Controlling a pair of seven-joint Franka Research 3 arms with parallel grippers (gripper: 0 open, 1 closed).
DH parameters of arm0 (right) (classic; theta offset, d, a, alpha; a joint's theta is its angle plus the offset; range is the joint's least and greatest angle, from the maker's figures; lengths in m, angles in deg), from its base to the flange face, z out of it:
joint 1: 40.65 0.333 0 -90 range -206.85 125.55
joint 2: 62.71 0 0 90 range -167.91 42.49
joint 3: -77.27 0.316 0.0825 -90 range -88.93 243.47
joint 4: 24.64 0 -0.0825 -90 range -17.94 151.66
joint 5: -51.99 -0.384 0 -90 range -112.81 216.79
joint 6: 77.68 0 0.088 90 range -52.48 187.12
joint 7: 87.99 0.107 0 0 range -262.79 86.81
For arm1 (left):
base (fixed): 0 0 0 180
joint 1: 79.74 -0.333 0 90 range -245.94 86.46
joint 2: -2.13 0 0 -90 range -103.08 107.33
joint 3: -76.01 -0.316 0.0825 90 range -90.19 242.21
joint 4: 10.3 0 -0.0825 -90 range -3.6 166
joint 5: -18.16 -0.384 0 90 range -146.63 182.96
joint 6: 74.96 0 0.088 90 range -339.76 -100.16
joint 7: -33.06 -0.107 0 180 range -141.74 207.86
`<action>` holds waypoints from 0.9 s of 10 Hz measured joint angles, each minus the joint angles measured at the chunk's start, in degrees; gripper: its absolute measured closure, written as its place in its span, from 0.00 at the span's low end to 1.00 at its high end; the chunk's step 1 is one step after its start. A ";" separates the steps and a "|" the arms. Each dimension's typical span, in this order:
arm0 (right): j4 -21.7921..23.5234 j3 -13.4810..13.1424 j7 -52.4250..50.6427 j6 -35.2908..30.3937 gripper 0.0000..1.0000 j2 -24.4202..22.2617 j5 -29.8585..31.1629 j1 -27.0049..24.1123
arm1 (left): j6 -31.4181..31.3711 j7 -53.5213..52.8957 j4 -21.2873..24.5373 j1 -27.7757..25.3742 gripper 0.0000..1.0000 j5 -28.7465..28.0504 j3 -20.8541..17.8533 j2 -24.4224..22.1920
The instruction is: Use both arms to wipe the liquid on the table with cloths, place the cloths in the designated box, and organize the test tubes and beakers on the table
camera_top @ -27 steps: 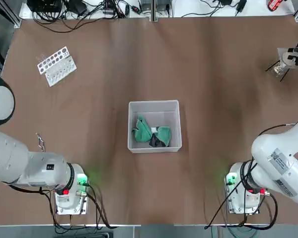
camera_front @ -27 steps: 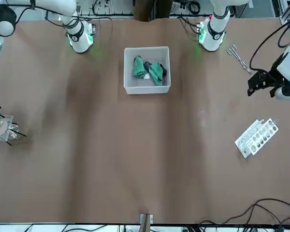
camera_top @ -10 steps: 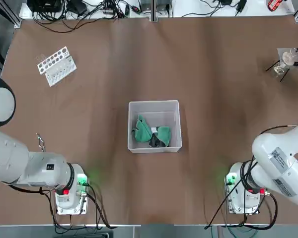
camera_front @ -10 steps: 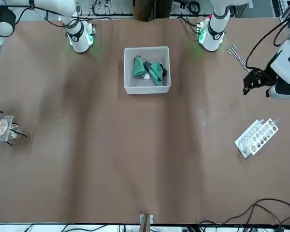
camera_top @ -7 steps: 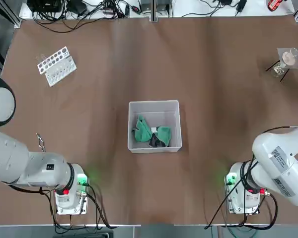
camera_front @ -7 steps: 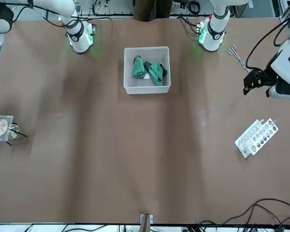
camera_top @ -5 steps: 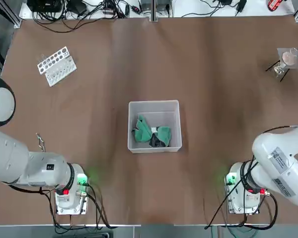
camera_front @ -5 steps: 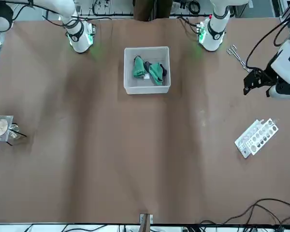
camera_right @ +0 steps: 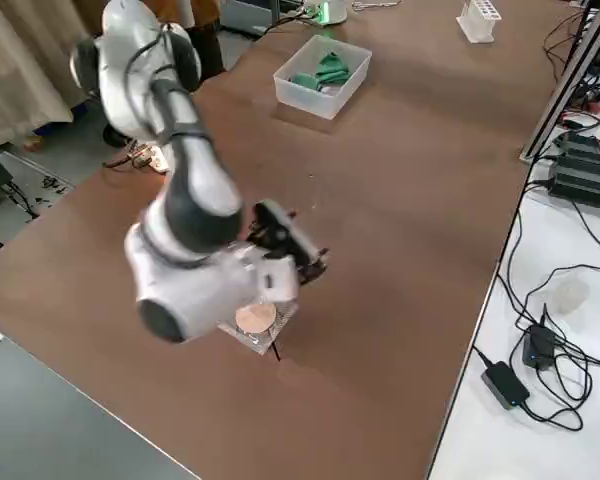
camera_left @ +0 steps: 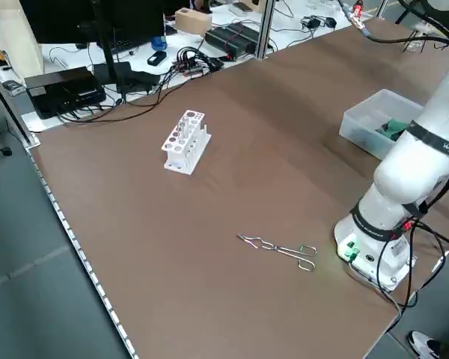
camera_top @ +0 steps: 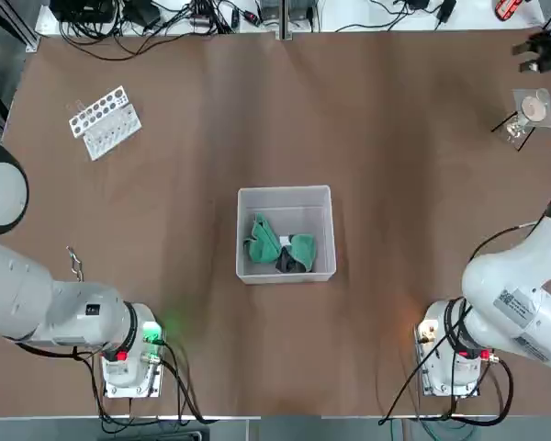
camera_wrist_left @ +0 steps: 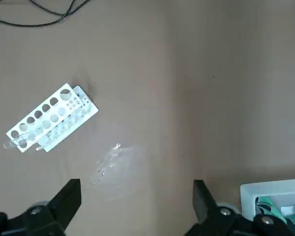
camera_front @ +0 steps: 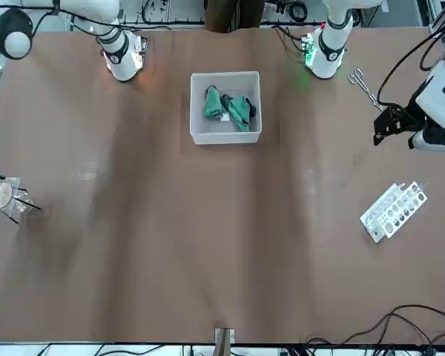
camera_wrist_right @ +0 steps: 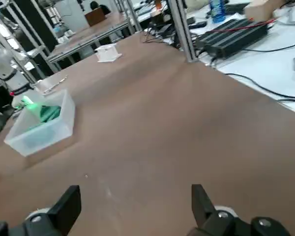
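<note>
The white box (camera_top: 286, 197) stands mid-table with the green cloth (camera_top: 262, 241) and the dark cloth (camera_top: 288, 263) inside it. A small clear beaker (camera_top: 534, 109) sits on a square mesh at the far right edge, also visible as the beaker (camera_right: 255, 320) in the right side view. My right gripper (camera_top: 540, 48) hovers open just beyond it, with nothing between its fingers (camera_wrist_right: 66, 206). My left gripper (camera_front: 391, 126) hangs open above the left side of the table, its fingers (camera_wrist_left: 69, 199) empty. The white test tube rack (camera_wrist_left: 50, 119) lies below it.
Metal tongs (camera_top: 73, 264) lie near the left arm's base. A faint glassy glint (camera_wrist_left: 113, 153) shows on the table beside the rack. Cables and power bricks line the far edge (camera_top: 165, 18).
My right gripper drew away from the beaker and now shows farther toward the far edge. The left arm has stayed still for the last second.
</note>
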 joint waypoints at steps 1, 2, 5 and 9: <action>-0.19 0.01 4.03 0.72 0.01 -0.46 0.23 3.63 | 0.03 0.00 0.00 -0.03 0.00 0.00 0.00 0.00; -0.30 0.03 7.51 3.56 0.01 -0.90 1.37 7.55 | 0.06 0.00 -0.01 -0.04 0.00 0.00 -0.01 0.00; -0.29 -0.27 14.94 14.30 0.01 -1.15 5.53 19.92 | 0.23 0.00 -0.04 -0.07 0.00 0.00 -0.01 -0.03; -0.52 -4.14 27.57 19.05 0.01 -3.27 9.50 30.49 | 0.35 0.00 -0.04 -0.09 0.00 0.00 -0.01 -0.03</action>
